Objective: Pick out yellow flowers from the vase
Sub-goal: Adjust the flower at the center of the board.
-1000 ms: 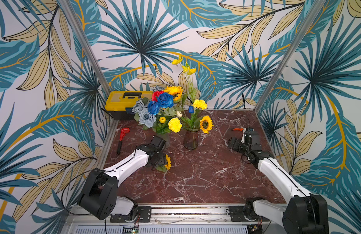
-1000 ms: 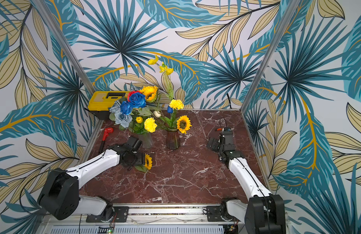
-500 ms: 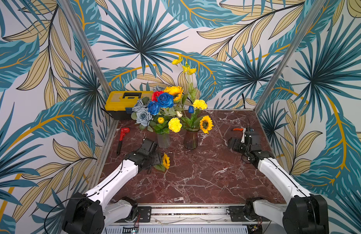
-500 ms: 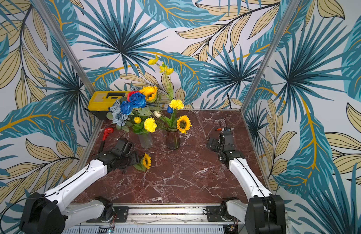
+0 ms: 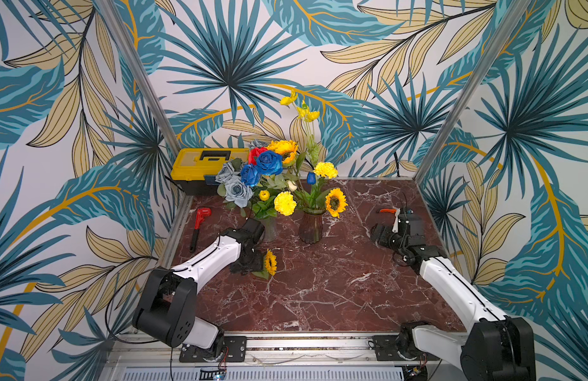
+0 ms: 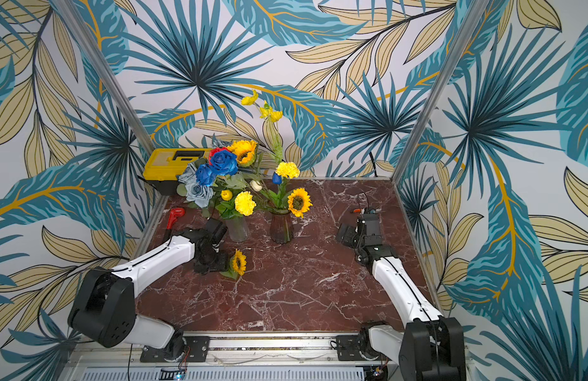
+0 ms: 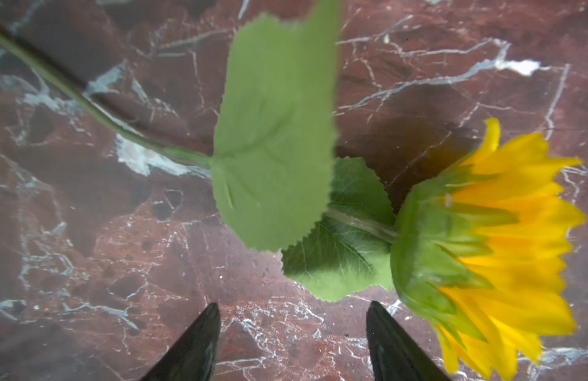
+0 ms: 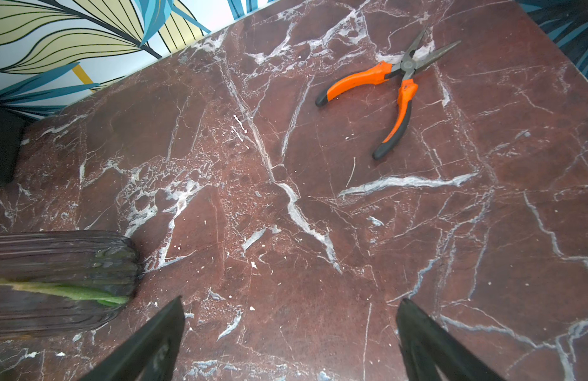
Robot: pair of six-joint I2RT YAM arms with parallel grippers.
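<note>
While the left pincer [image 7: 292, 305] gapes, a leaf [image 7: 273, 132] overlaps the sunflower [image 7: 484, 247]

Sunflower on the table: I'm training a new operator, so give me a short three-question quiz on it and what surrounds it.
1. True or false: the left gripper is shut on the sunflower.
2. Which tool lies near the right gripper? A scissors, B pliers, C hammer.
3. Which stands nearer the left gripper, the clear vase or the dark vase?

Key
1. False: its jaws are open and the sunflower lies on the table beyond them.
2. B.
3. The clear vase.
</note>
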